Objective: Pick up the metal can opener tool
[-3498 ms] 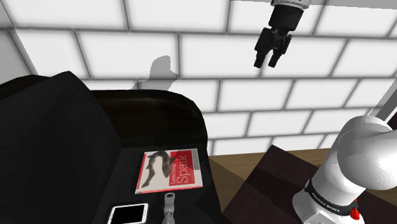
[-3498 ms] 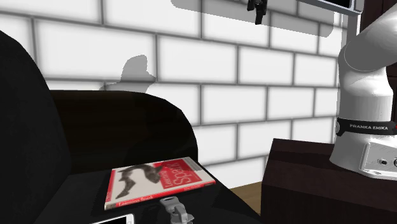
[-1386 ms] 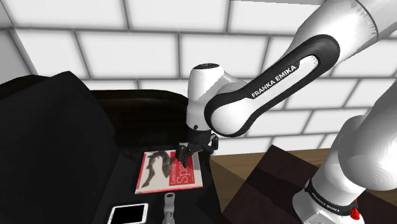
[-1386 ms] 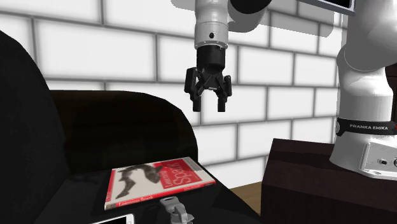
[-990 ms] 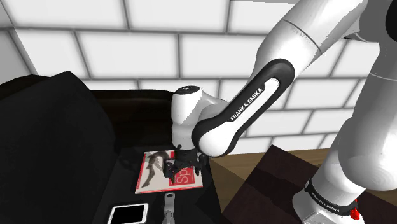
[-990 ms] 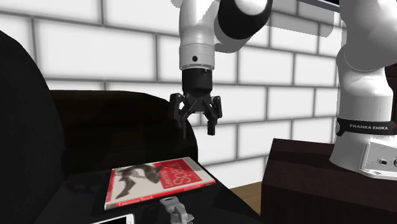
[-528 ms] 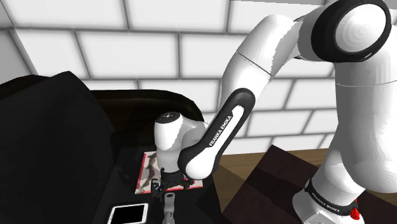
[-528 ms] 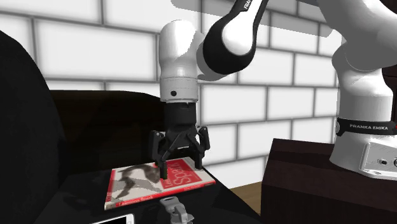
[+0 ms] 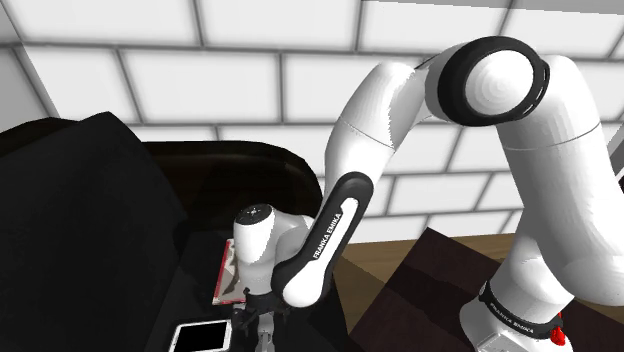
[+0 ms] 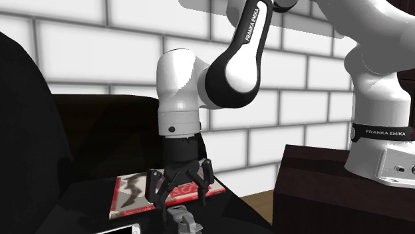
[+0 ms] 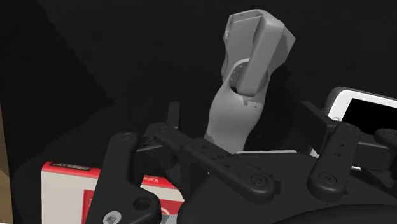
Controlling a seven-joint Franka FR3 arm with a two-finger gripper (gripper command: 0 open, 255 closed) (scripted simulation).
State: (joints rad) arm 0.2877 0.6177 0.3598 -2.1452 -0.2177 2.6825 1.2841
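The grey metal can opener (image 11: 249, 76) lies flat on a black seat, also seen at the lower edge as can opener (image 10: 181, 219) and can opener (image 9: 265, 340). My black gripper (image 10: 182, 197) hangs straight down just above its end nearest the book, open, its fingers (image 10: 157, 189) spread to either side. In the wrist view the gripper (image 11: 232, 159) stands apart with the opener's handle running away between the fingers, and nothing is clasped. The gripper (image 9: 262, 318) sits under the white wrist.
A red and white book (image 10: 131, 194) lies just behind the gripper, partly hidden by it. A white phone (image 9: 200, 335) with a black screen lies beside the opener. The black sofa arm (image 9: 240, 180) rises behind. The dark brown stand (image 10: 312, 186) is at the right.
The arm has swung down from high near the wall, passed over the book, and lowered the open gripper to just above the can opener. The objects have not moved.
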